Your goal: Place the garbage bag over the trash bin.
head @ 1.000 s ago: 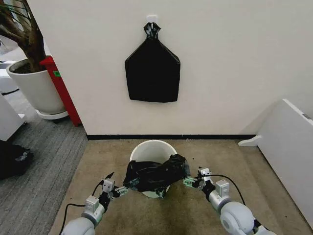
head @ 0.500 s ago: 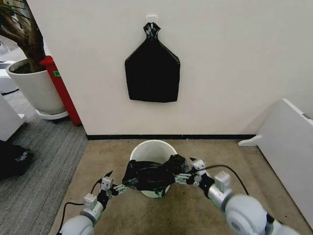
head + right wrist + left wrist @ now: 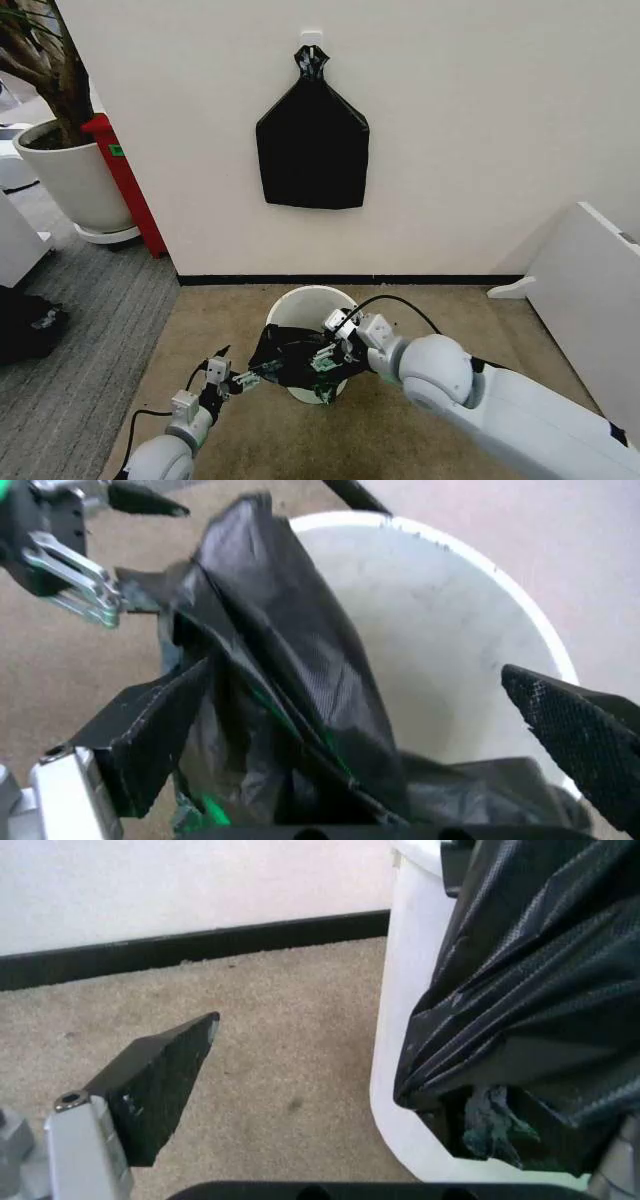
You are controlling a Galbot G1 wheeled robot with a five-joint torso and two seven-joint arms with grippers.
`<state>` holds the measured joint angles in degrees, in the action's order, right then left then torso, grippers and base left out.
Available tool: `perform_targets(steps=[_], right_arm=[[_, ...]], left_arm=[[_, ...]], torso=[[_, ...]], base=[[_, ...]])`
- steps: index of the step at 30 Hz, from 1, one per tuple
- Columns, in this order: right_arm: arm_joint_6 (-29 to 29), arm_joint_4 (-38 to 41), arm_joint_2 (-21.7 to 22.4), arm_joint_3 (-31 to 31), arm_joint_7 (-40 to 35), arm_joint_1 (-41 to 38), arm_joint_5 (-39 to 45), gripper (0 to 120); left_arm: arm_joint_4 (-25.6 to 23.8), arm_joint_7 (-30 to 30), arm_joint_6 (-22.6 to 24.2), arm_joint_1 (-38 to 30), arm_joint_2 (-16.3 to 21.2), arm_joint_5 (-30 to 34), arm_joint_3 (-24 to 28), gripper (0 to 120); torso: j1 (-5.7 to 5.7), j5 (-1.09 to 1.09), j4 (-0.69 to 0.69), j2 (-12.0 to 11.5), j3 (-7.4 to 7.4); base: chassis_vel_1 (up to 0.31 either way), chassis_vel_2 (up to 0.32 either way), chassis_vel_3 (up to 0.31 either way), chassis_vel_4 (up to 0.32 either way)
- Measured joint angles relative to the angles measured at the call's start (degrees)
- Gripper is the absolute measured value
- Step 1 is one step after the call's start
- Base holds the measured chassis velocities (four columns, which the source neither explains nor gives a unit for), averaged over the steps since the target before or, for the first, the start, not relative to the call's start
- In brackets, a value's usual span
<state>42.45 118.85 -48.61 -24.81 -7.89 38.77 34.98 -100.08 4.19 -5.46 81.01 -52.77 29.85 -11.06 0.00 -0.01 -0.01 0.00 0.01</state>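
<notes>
In the head view, the garbage bag (image 3: 298, 357) is seen draped over the near rim of the trash bin (image 3: 305, 303) on the carpet. No writing can be read. The right gripper (image 3: 327, 357), out at the bag's right half a second ago, has been brought over the bin.

In the left wrist view, the bag's edge is over the right finger of the open left gripper (image 3: 330, 1102).

In the right wrist view, the right gripper's fingers (image 3: 150, 735) are spread wide, one against the bag.

wall (image 3: 480, 120): cream | baseboard (image 3: 420, 279): black | carpet (image 3: 400, 430): tan
</notes>
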Motion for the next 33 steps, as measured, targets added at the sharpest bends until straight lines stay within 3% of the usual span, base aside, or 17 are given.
perform_targets(steps=[8,19,33], right_arm=[[-0.3,-3.0,-3.4,-2.1,-6.0,-1.3,1.6,100],[-0.7,-10.0,-11.5,-5.6,-15.4,-7.3,6.0,100],[-1.6,-15.4,-15.3,-6.0,-19.9,-7.3,6.6,100]], left_arm=[[0.2,0.0,0.1,0.1,-1.1,-0.5,0.5,100],[-0.8,0.1,-0.2,0.9,-2.1,-2.3,0.7,100],[-2.8,-2.8,-8.6,3.7,-1.9,-14.9,-0.5,100]], torso=[[0.00,0.00,0.01,0.0,0.00],[0.00,-0.01,0.01,0.0,0.00],[0.00,0.00,0.00,0.0,-0.01]], base=[[0.000,0.000,0.000,0.000],[0.000,0.000,0.000,0.000],[0.000,0.000,0.000,0.000]])
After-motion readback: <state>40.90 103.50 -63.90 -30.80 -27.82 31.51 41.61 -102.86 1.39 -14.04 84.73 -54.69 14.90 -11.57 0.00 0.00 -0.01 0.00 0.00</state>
